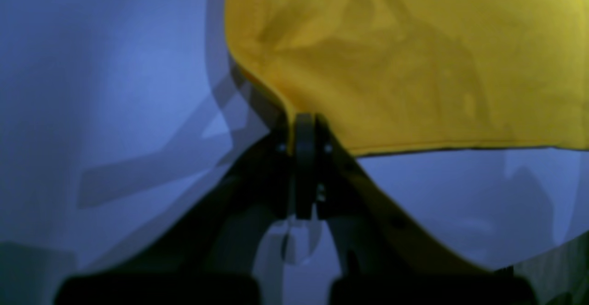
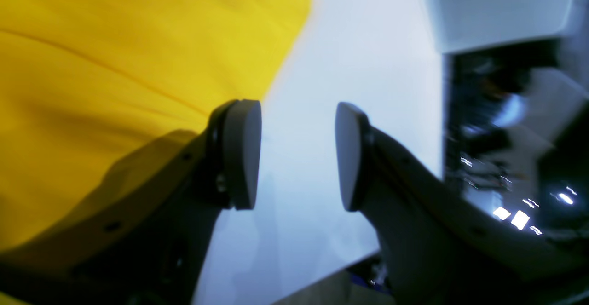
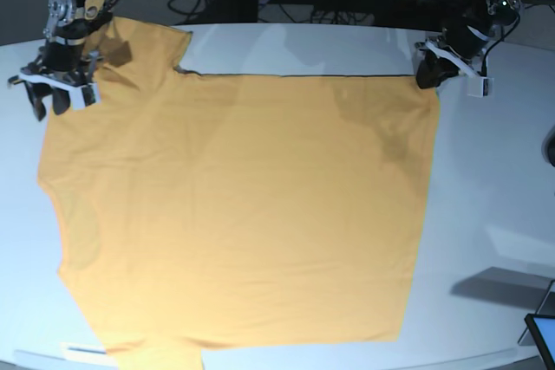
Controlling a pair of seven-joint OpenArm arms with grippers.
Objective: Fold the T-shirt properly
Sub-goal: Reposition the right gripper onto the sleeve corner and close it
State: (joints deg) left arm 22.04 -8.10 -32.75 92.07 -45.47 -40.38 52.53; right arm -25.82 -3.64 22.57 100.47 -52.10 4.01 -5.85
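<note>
The T-shirt (image 3: pixel 243 205) lay spread flat on the white table (image 3: pixel 494 179). The left gripper (image 1: pixel 303 132) was clamped on 1 corner of it (cloth pinched between the jaws). The right gripper (image 2: pixel 298 153) stood open beside the shirt's edge, holding nothing.

A plain orange-yellow is shown by the T-shirt (image 3: pixel 243 205), with no print, and a thin dark line is seen along its far edge. The table (image 3: pixel 494 179) is coloured white. Grey pads and dark arms are seen on the right gripper (image 2: pixel 298 155).
</note>
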